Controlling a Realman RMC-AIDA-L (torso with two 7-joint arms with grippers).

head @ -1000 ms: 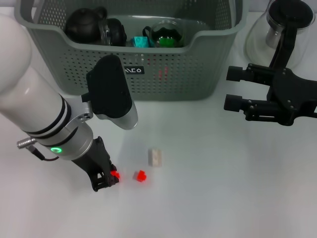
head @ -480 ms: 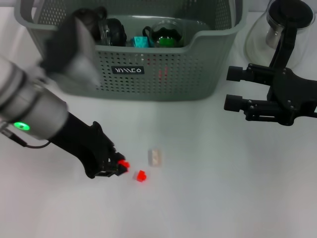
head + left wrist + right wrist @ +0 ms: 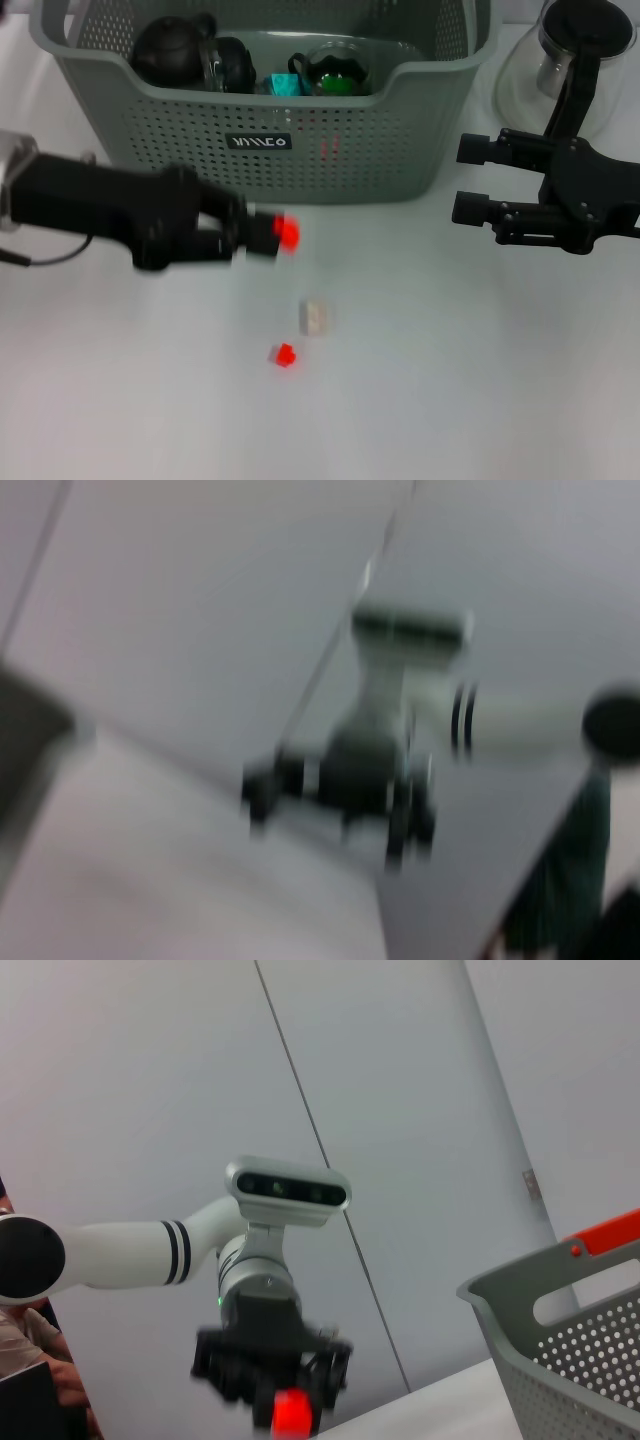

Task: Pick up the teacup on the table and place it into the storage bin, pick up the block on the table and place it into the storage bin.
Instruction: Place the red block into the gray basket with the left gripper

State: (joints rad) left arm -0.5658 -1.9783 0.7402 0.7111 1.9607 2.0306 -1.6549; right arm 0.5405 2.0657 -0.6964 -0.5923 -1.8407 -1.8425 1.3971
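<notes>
The left tool [image 3: 270, 232] hangs above the white table [image 3: 450, 380], just in front of the storage bin [image 3: 270, 110], its fingers closed on a small red block [image 3: 287, 232] that shows at their tips; the right wrist view shows the same red piece [image 3: 291, 1411] pinched at the end of that tool [image 3: 275, 1380], below the left arm's wrist camera; the bin, grey-green with perforated walls and a dipped front rim, stands at the far side of the table with its black label [image 3: 258, 142] facing forward; inside it lie a dark teapot [image 3: 170, 50], a dark glass vessel [image 3: 228, 62] just beside it, a teal piece [image 3: 280, 84] and a clear glass cup with green contents [image 3: 338, 68]; whether any of these is the teacup cannot be told; on the table, nearer than the bin, rest a pale cream block [image 3: 314, 316] and, just beside it toward the robot, a second small red block [image 3: 285, 354], the two apart and both below and clear of the left tool; the right tool [image 3: 470, 178] is held over the right side of the table, its two black fingers [image 3: 485, 148] spread apart and holding nothing; behind it stands a glass pot with a dark lid [image 3: 570, 50].
</notes>
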